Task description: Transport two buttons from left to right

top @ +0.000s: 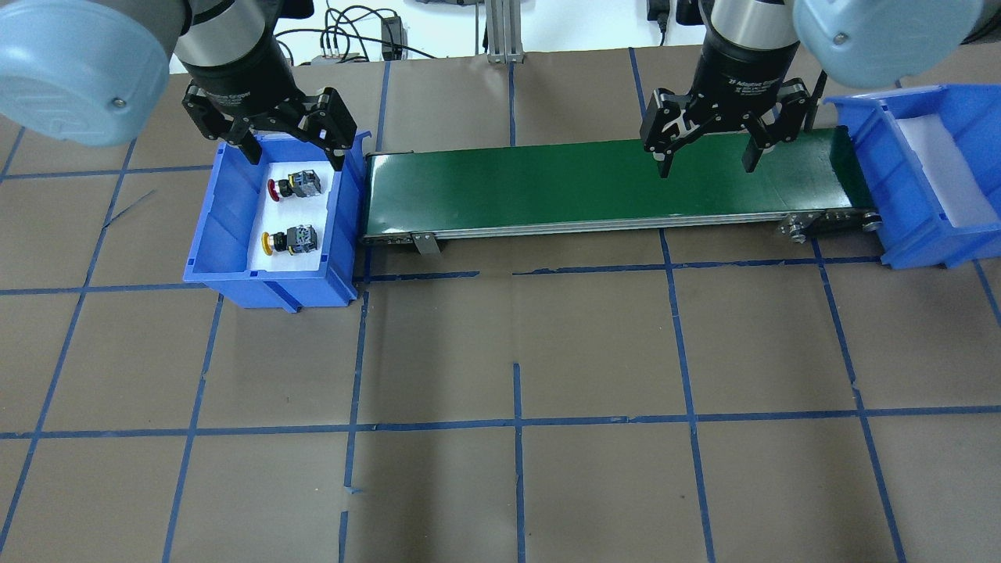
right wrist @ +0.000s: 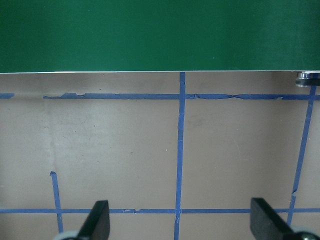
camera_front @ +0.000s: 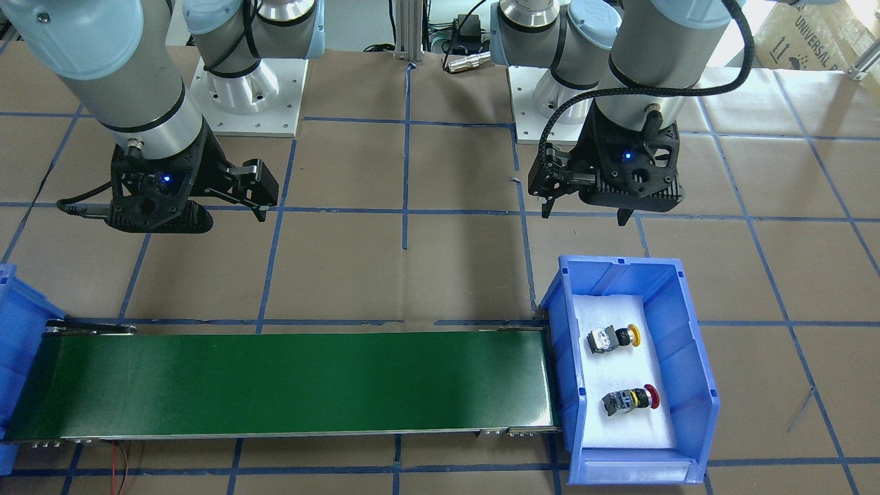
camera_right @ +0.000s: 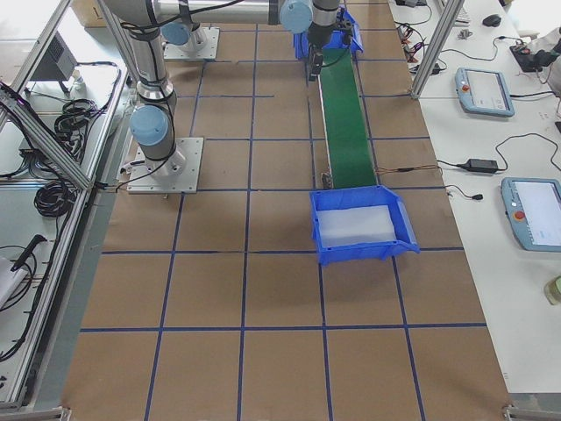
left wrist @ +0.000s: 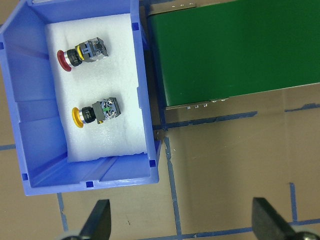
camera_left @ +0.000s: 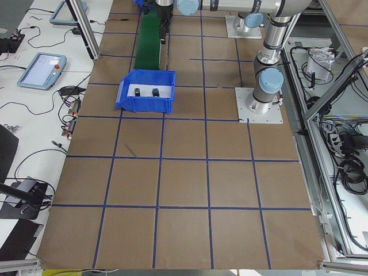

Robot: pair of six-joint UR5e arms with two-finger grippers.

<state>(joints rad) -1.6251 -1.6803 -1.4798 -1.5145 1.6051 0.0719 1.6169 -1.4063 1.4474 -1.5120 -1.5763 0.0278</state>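
Left hand (top: 295,160) splayed near buttons (top: 295,186) — right hand (top: 706,169) splayed, labelled "Adaptive Gripper".

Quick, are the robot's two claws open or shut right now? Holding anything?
Left gripper: open, holding nothing.
Right gripper: open, holding nothing.
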